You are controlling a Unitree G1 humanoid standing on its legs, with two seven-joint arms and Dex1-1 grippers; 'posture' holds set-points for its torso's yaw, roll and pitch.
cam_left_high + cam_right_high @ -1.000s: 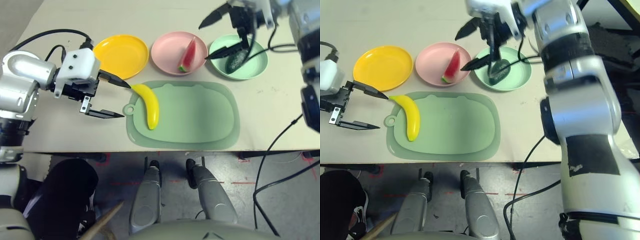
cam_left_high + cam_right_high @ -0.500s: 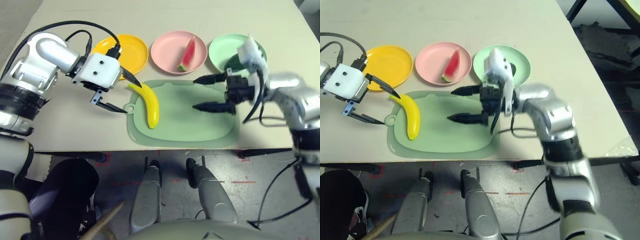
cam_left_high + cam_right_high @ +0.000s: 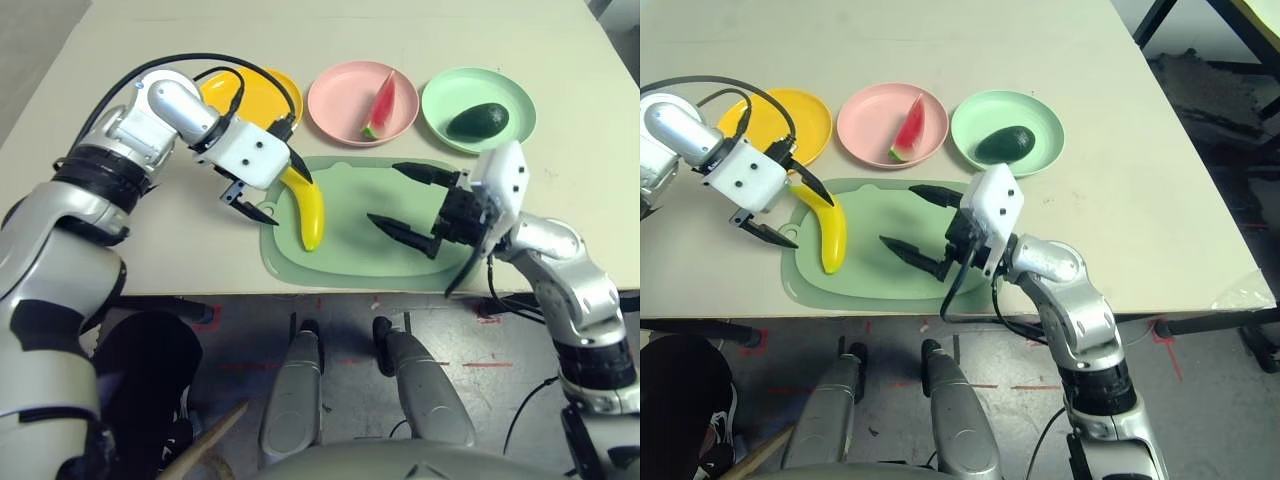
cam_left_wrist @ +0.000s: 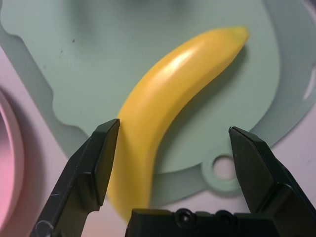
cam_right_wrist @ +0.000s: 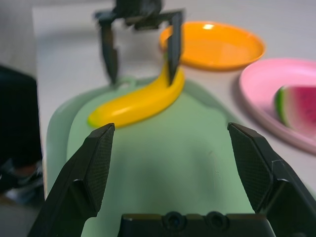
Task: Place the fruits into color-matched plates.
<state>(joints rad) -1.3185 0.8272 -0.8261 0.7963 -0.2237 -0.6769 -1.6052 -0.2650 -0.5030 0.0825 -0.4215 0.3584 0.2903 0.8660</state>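
The yellow banana (image 3: 308,205) lies on the left part of the pale green cutting mat (image 3: 350,245). My left gripper (image 3: 280,192) is open and straddles the banana's far end; its fingers (image 4: 94,168) stand on either side without pinching it. The yellow-orange plate (image 3: 810,110) sits just behind that gripper. A watermelon wedge (image 3: 380,103) rests in the pink plate (image 3: 340,100). In the mint green plate (image 3: 500,90) lies the dark avocado (image 3: 478,120). My right gripper (image 3: 385,193) hangs open over the mat's right half, holding nothing.
The table's front edge runs just below the mat. Black cables loop over my left arm and across the yellow-orange plate. Bare tabletop lies to the right of the mat and the green plate.
My left gripper has moved right until its fingers flank the banana's far end. My right gripper has left the green plate, with the avocado lying there, and come back over the mat.
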